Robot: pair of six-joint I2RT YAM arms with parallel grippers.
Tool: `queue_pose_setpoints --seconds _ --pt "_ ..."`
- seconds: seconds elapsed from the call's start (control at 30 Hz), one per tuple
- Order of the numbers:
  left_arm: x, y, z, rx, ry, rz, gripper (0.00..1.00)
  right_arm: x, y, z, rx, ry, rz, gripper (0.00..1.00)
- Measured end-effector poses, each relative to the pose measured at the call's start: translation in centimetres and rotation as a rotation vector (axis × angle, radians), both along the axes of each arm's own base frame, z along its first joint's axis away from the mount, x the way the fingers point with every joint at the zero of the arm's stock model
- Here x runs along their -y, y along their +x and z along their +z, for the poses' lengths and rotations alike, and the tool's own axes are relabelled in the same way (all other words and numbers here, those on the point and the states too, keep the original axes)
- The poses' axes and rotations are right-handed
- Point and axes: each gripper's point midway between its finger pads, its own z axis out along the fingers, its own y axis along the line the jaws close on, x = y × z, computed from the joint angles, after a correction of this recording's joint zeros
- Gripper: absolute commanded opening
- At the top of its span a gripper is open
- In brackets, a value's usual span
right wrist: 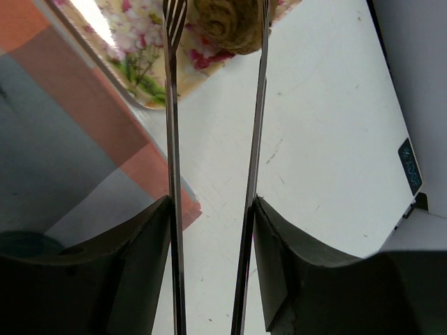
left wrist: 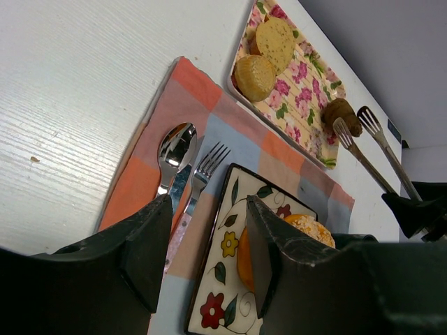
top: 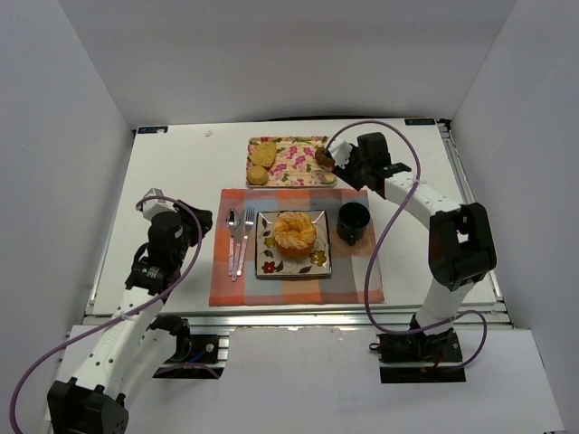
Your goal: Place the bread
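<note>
A small brown bread [top: 325, 158] lies at the right end of the floral tray [top: 291, 161]. My right gripper [top: 348, 163] is part open, holding metal tongs [right wrist: 172, 105], whose forked tips stand on either side of the brown bread [right wrist: 227, 24]. An orange sugared bread [top: 295, 232] sits on the flowered square plate [top: 264, 262]. My left gripper [top: 194, 226] is open and empty, hovering left of the placemat; in its wrist view [left wrist: 208, 209] the plate [left wrist: 223, 279] shows between the jaws.
Two pale round breads [top: 261, 163] lie at the tray's left end. A spoon [top: 232, 237] and fork [top: 246, 237] lie on the checked placemat [top: 226, 280] left of the plate. A dark cup [top: 354, 221] stands right of the plate.
</note>
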Motion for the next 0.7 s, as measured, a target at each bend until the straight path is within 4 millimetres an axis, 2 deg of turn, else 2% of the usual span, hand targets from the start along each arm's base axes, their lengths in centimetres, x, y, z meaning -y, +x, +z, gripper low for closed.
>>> queue_pose_setpoints --seconds 0.27,0.47,0.5,0.6,0.7 --pt "0.0 0.0 0.0 0.0 0.0 0.0 0.57 0.5 1.0 0.8 0.037 -0.012 -0.03 0.52" --pt "0.0 0.0 0.0 -0.001 0.0 0.0 0.57 0.7 1.0 0.7 0.037 -0.016 -0.035 0.46" --pt "0.0 0.0 0.0 -0.001 0.0 0.0 0.57 0.7 1.1 0.6 0.035 -0.017 -0.035 0.38" --pt "0.0 0.0 0.0 -0.001 0.0 0.0 0.57 0.8 1.1 0.0 0.022 -0.024 -0.032 0.22" --pt "0.0 0.0 0.0 0.001 0.0 0.0 0.57 0.7 1.0 -0.5 0.007 -0.025 -0.031 0.1"
